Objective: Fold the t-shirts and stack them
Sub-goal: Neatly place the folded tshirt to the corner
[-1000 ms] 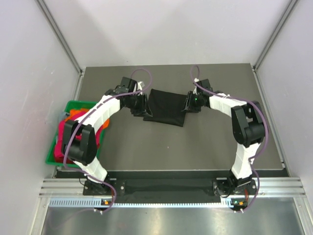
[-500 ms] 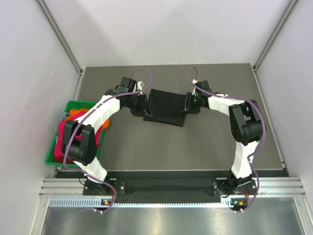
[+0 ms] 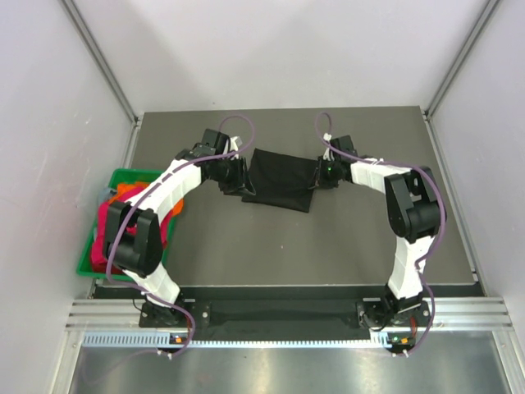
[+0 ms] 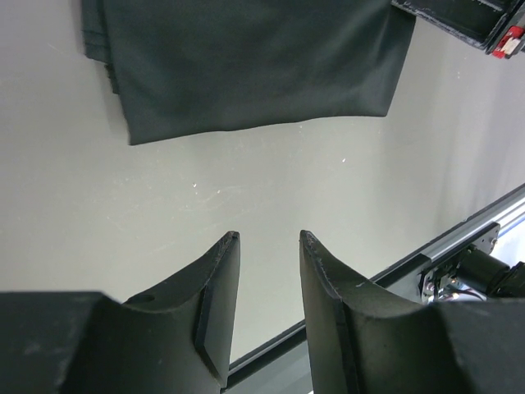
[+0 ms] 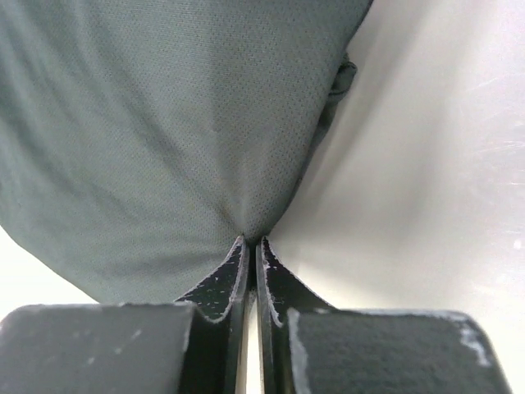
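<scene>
wrist views only: right jaws pinch black t-shirt (image 5: 164, 123) | left jaws apart

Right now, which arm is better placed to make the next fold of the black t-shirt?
Probably right. The right hand is shut on an edge of the black t-shirt; the left hand is open and empty, beside the cloth.

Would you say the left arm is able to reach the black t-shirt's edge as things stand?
Probably yes: the left pincer is open and empty beside the black t-shirt, with only table between them; the right pincer grips the opposite side.
</scene>
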Tool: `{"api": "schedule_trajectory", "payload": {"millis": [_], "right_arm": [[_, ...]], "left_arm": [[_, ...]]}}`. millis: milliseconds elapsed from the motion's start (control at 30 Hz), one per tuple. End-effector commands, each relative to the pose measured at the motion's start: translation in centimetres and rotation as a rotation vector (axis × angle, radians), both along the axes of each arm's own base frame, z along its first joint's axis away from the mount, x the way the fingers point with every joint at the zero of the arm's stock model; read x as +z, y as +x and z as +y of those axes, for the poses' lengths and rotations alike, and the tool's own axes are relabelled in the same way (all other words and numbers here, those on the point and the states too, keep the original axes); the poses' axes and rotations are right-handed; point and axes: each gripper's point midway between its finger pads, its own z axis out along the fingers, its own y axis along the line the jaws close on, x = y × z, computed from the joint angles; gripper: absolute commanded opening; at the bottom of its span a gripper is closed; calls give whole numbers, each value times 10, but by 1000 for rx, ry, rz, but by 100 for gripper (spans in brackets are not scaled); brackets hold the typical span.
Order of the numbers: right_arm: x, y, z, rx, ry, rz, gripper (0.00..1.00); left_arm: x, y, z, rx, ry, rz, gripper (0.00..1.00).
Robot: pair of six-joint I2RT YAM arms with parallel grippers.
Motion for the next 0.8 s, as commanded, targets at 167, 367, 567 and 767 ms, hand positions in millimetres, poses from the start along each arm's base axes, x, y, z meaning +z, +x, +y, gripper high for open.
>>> {"api": "schedule_trajectory", "payload": {"millis": [167, 367, 567, 767], "right_arm": [[20, 34, -51, -29, -88, -54, 0], [13, 45, -96, -68, -145, -1, 0], [10, 65, -148, -108, -170, 45, 0], [15, 91, -208, -192, -201, 24, 0]], "left_arm": [[16, 5, 0, -15, -6, -60, 40], [14, 3, -3, -18, -19, -45, 40], [8, 1, -6, -25, -35, -21, 40], [1, 2, -5, -21, -23, -5, 40]]}}
